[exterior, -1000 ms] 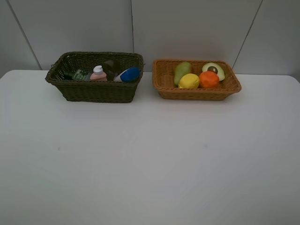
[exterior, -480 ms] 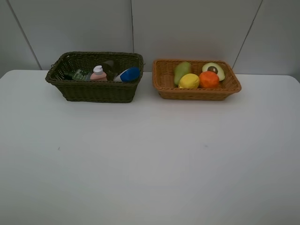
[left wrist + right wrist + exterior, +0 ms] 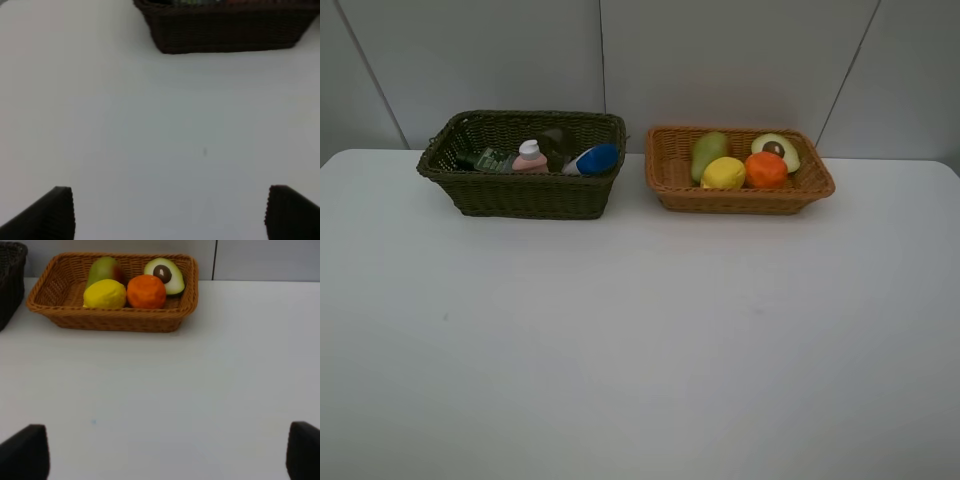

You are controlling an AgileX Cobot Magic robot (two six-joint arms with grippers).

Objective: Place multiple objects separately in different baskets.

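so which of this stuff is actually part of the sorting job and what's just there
Part of the job:
- dark basket with the dark green bottle, pink bottle, blue-capped bottle
- orange basket with the pear, lemon, orange, avocado half

Just there:
- white table
- grey wall panels

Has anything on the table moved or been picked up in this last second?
Nothing visibly changed. The bottles lie in the dark basket, the fruit in the orange basket, and both grippers, left gripper and right gripper, are open and empty over the bare table.
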